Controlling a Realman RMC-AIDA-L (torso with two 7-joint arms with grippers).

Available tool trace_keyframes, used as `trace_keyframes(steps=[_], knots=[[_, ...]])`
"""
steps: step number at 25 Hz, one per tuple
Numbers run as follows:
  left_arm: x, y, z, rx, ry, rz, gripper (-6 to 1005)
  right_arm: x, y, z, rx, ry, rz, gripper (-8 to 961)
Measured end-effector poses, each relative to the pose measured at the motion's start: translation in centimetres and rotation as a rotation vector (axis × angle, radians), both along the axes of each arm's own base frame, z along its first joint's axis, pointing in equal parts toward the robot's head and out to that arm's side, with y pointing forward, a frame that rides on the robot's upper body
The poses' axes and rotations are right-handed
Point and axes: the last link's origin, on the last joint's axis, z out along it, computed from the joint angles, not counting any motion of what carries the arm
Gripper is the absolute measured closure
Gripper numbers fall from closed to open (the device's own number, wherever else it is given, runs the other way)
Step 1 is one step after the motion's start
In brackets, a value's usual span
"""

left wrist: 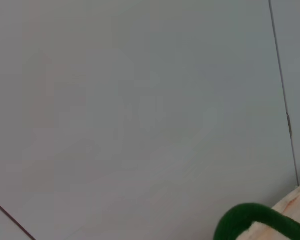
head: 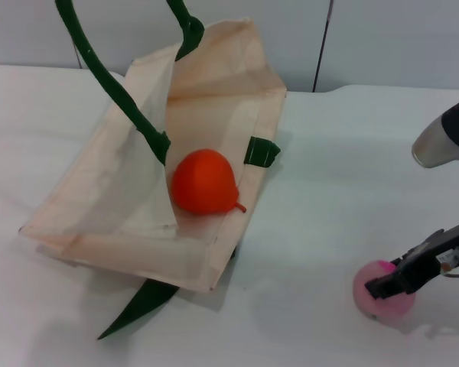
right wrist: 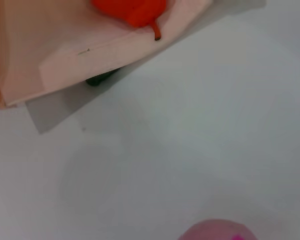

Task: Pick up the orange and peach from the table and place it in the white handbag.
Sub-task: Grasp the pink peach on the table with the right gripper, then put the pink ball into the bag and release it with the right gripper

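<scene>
The white handbag point(head: 115, 199) lies open on the table, its mouth facing the front right. Its green handles point(head: 111, 80) rise up out of the picture. The orange point(head: 204, 182) rests inside the bag near the mouth; it also shows in the right wrist view point(right wrist: 130, 10). The pink peach point(head: 367, 294) sits on the table at the front right. My right gripper point(head: 384, 288) is down at the peach and overlaps its top. The peach's top shows in the right wrist view point(right wrist: 215, 232). My left gripper is out of view; its wrist view shows a green handle point(left wrist: 250, 217) and a bag corner point(left wrist: 297, 200).
The white table point(head: 321, 191) stretches between the bag and the peach. A green strap tab point(head: 262, 151) sits on the bag's right edge, and another green handle point(head: 138, 306) sticks out from under the bag at the front. A grey wall stands behind.
</scene>
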Motion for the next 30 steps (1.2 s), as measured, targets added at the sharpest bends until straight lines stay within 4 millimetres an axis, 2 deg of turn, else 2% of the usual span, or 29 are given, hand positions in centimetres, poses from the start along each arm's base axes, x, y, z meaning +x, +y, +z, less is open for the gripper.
trace_keyframes(steps=[10, 20, 30], knots=[[-0.2, 0.0, 0.0, 0.002, -0.003, -0.001, 827, -1.7, 1.1, 1.0, 0.063, 0.015, 0.079, 464], [0.1, 0.2, -0.3, -0.008, -0.005, -0.007, 823, -5.9, 4.0, 1.5, 0.179, 0.086, 0.223, 552], [0.6, 0.2, -0.7, -0.022, -0.025, -0.028, 819, -8.5, 5.7, 1.2, 0.251, 0.192, 0.327, 602]])
